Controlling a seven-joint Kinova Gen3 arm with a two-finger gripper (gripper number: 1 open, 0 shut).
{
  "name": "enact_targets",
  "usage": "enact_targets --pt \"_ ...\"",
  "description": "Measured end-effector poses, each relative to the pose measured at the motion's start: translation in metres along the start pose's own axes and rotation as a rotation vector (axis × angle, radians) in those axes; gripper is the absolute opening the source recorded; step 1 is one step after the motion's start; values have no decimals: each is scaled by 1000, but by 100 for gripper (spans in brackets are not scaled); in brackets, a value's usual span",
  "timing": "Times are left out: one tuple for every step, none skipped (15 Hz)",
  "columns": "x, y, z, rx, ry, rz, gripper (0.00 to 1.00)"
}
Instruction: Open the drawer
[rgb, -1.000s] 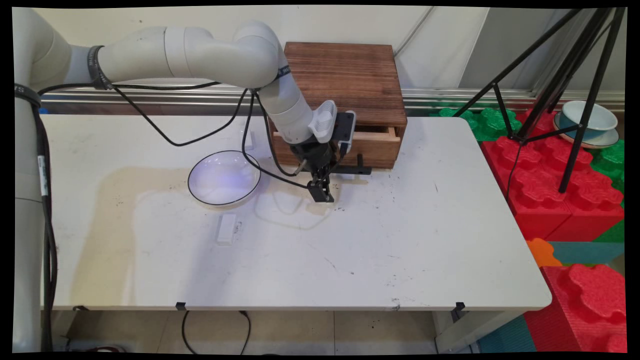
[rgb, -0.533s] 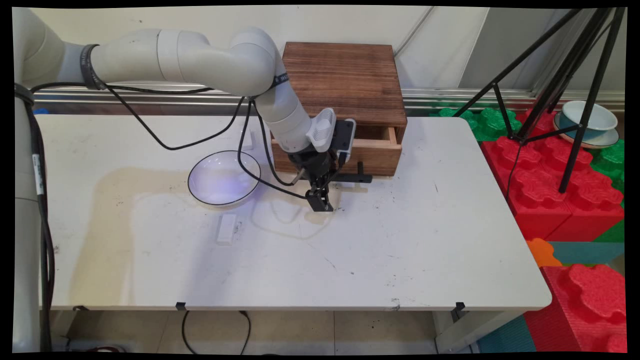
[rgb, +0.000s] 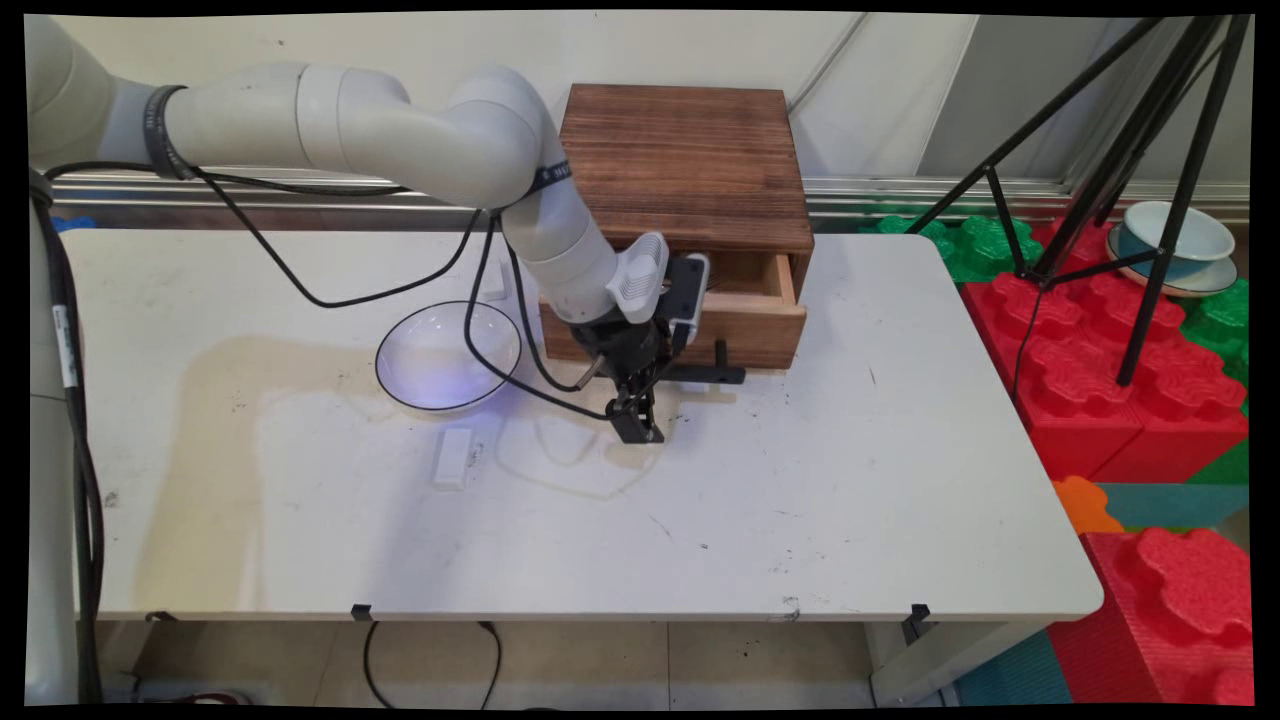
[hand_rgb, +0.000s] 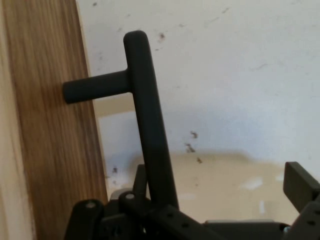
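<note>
Pulling the black handle (hand_rgb: 150, 140) of the drawer (rgb: 745, 315) with the claw (rgb: 640, 425), fingers open round the bar. Sitting partly pulled out of the wooden box (rgb: 685, 165) on the desk (rgb: 800, 480), beside a white bowl (rgb: 448, 356).

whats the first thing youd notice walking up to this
The black gripper hangs low over the white table, right by the black handle of a drawer standing partly open in the wooden box at the table's far side. To its left sit a shallow bowl and a small white block.
</note>
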Motion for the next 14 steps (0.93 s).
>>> enact_targets --pt "0 4 -1 -3 1 0 100" --pt "0 8 -1 -6 2 0 100" --pt "1 12 -2 -9 4 1 100" --pt "1 15 -2 -11 5 1 100" --pt "1 17 -2 -13 6 1 100" --pt "1 20 -3 -15 7 1 100" --pt "1 23 -3 -17 8 1 100" --pt "1 27 -4 -20 10 1 100" --pt "2 30 -4 -23 11 1 100" --pt "2 32 -4 -25 13 2 100" --pt "2 35 -4 -27 15 2 100" --pt "3 38 -5 -30 17 2 100" --pt "4 41 -5 -32 20 2 100" --pt "4 45 -5 -35 23 3 100"
